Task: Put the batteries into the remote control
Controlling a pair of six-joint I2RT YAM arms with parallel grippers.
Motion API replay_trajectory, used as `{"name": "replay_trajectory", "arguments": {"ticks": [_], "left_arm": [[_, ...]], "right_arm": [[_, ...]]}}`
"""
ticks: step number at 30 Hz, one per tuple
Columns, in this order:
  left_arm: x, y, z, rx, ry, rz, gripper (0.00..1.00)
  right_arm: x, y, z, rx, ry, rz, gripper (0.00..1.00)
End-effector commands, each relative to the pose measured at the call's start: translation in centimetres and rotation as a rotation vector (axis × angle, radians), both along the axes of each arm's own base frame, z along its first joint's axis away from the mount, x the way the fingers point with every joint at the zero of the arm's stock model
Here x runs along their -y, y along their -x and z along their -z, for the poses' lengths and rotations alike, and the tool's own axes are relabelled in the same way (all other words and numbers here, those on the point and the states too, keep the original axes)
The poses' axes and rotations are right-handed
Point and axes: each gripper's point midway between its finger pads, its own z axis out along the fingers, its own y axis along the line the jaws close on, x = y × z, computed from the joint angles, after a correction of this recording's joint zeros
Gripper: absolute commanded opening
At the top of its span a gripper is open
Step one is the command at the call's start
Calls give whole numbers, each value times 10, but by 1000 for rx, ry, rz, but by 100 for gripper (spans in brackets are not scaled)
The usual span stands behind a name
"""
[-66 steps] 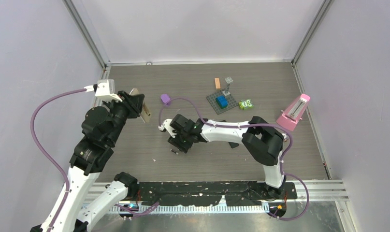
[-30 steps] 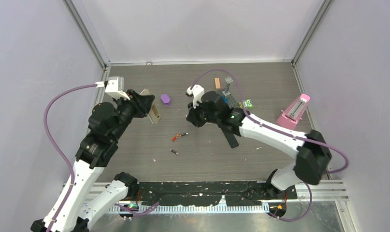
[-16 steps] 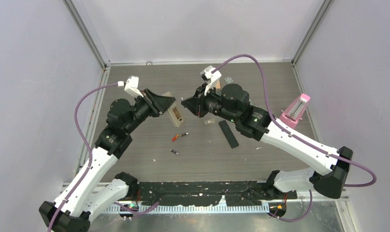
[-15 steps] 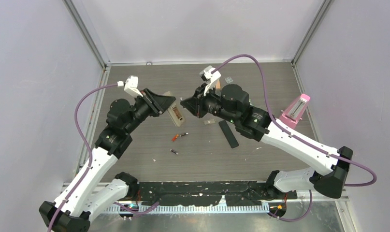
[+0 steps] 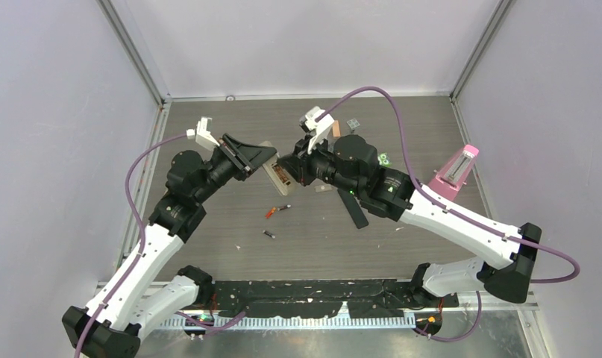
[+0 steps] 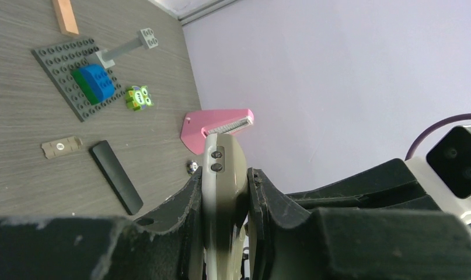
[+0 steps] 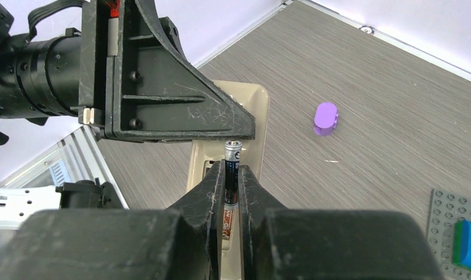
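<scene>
1. Beige plastic showed from above: the remote control [image 5: 277, 173] was clamped in the left jaws and held up over the far left half of the worktop [image 5: 208, 246]. The right jaws met it from the right. Three batteries lay on the worktop below, an orange-red one [image 5: 274, 212], a dark one [image 5: 269, 234] right beside it and another dark one closer to the near edge. All were left of a black strip [image 5: 353, 209].
2. From the left wrist, the left jaws were closed on the remote's front and back, and its end stuck out between them. Beyond it a pink metronome [image 6: 218, 125] stood at the right edge.
3. From the right wrist, the right jaws pinched a dark battery [image 7: 231, 166] with its silvery tip over the remote's open back. I could not tell whether they touched. A purple piece [image 7: 325, 118] lay beyond on the worktop.
</scene>
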Motion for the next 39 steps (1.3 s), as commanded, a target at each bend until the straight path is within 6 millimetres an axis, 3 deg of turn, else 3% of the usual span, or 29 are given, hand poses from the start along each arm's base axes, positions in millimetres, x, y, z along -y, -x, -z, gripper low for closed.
{"name": "replay_trajectory", "arguments": {"ticks": [1,13,27,39], "left_arm": [[-1,7,-34,39,81,17,0],[-4,5,-38,61,59,8,0],[-14,-1,-19,-51,92,-18,0],[-10,-1,-19,-52,98,9,0]], "right_arm": [[-1,-2,-21,61,-17,11,13],[-9,1,-13,51,7,-12,14],[-19,2,24,30,70,-52,20],[-21,-7,24,53,42,-12,21]]}}
